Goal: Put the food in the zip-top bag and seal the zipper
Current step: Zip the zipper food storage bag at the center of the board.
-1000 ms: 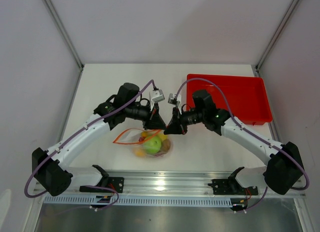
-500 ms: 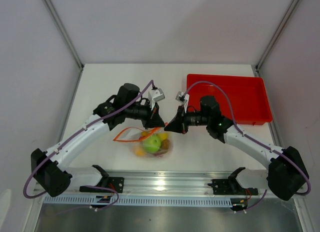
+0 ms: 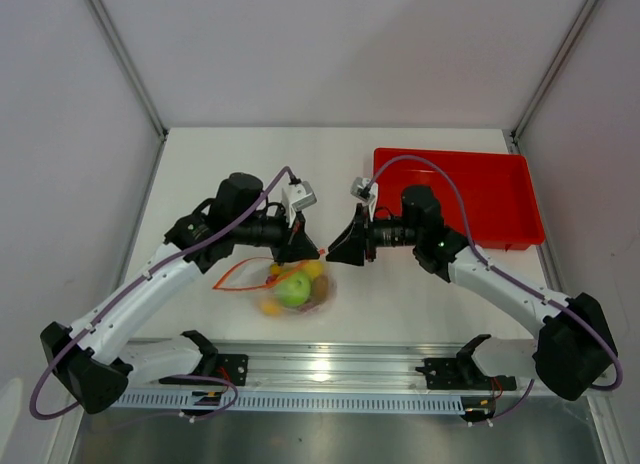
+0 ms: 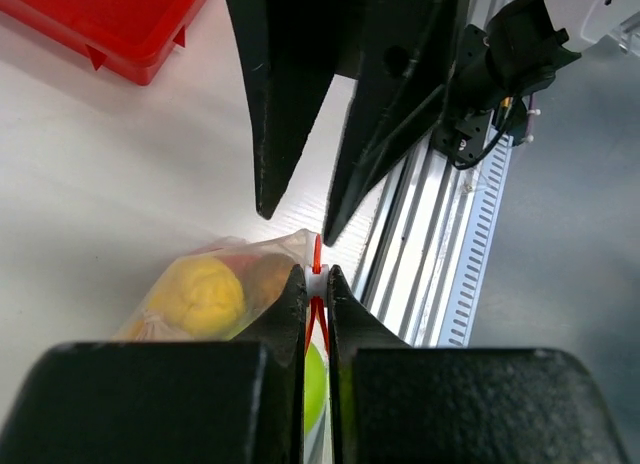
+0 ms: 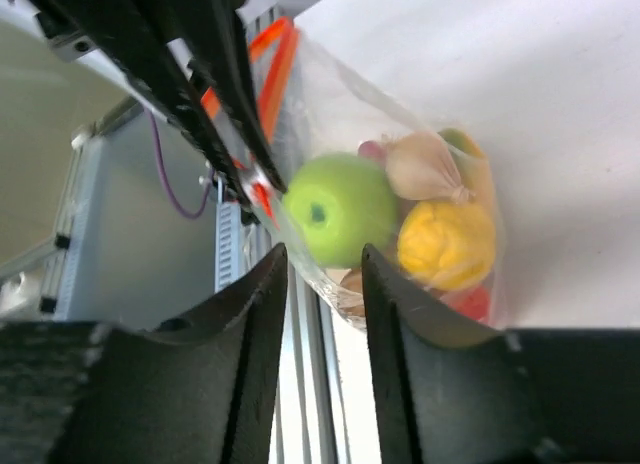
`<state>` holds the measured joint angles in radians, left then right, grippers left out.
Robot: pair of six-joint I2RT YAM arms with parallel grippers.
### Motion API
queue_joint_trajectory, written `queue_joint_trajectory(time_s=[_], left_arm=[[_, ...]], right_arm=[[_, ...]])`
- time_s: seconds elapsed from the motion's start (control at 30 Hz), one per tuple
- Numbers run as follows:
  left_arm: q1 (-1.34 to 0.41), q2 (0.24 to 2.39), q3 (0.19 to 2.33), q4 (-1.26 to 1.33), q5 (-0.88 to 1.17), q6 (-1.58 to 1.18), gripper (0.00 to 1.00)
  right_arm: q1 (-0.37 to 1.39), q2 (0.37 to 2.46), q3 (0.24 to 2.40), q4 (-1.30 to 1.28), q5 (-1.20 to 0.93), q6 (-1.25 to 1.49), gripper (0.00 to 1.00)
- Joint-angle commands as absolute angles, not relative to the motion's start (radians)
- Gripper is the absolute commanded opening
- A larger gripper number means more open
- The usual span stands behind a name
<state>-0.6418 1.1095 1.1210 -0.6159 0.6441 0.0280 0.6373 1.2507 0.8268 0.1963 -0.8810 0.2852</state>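
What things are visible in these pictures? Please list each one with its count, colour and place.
white table: one, white, under everything
red rectangular plastic tray: one, red, far right of the table
silver metal rail: one, silver, along the table's near edge
clear crinkly plastic zip-top bag: one, transparent, near middle of the table
thin orange-red zipper strip: one, orange-red, along the bag's mouth
green toy apple: one, green, inside the bag
bumpy yellow toy fruit: one, yellow, beside the apple
other small fruits: count unclear, pale and reddish, inside the bag
left arm and right arm: two, white and black, from the near corners
left hand: one, black, shut on the zipper strip
right hand: one, black, open, beside the bag
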Motion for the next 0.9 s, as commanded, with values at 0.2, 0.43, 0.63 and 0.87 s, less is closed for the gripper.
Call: queue_joint_trajectory(time_s=[0.2,0.43,0.63,0.87], left_arm=[[-0.644,1.120,1.115,-0.598,0.721,0.035,0.01],[-0.644,1.127,1.117,-0.592,0.735,0.035,0.01],[-0.644,1.141,1.123,-0.597,0.741,0.038,0.01],[-0.643,1.149,1.097,-0.601,0.692,0.023,0.01]], right_arm=[[0.680,1.321,1.008,-0.064,-0.977,0.012,0.53],[0.707,1.423,1.048,-0.062,-1.025,-0.028,0.50],[0.745,1.485,1.069,-0.012,-1.038,-0.006,0.36],[0.755,1.457,0.996,0.173,-1.028,0.119,0.00]])
